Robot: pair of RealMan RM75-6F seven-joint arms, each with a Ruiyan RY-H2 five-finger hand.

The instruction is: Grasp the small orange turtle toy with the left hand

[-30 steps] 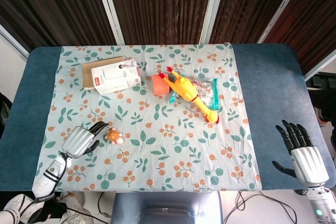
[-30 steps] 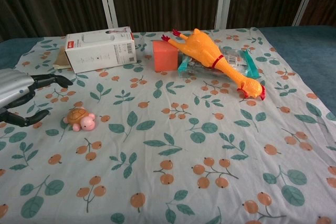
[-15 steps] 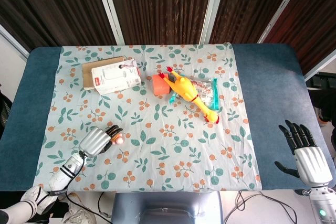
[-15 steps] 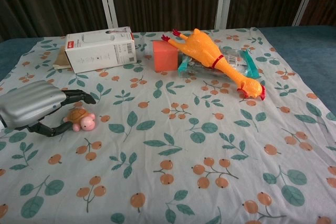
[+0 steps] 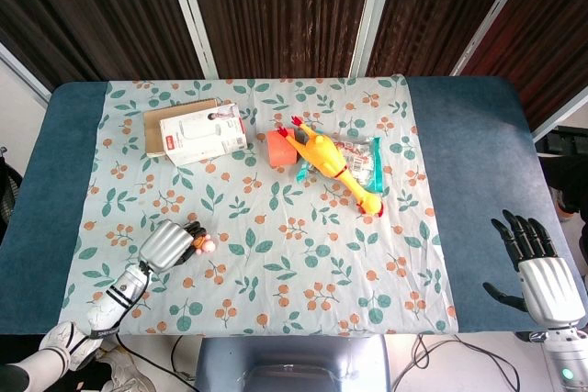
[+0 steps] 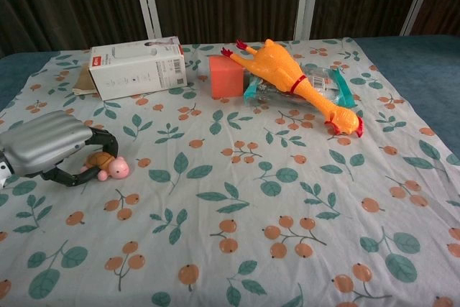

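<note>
The small orange turtle toy [image 6: 109, 164] with its pink head lies on the floral cloth at the near left; in the head view the turtle toy [image 5: 204, 244] is mostly covered. My left hand [image 6: 49, 147] lies over it, fingers curled across the shell and thumb under its near side, gripping it against the cloth. In the head view the left hand [image 5: 167, 245] shows the same wrap. My right hand [image 5: 540, 268] hovers off the table's right front edge, fingers spread, holding nothing.
A white box [image 6: 136, 67] on brown card sits at the back left. An orange block [image 6: 228, 76], a yellow rubber chicken [image 6: 295, 75] and a clear packet [image 6: 327, 84] lie at the back centre. The floral cloth [image 6: 244, 221] covers the blue table [image 5: 473, 135].
My left hand slid right to the turtle, and its fingers have curled down around the shell. The right hand shifted slightly toward the frame's right.
</note>
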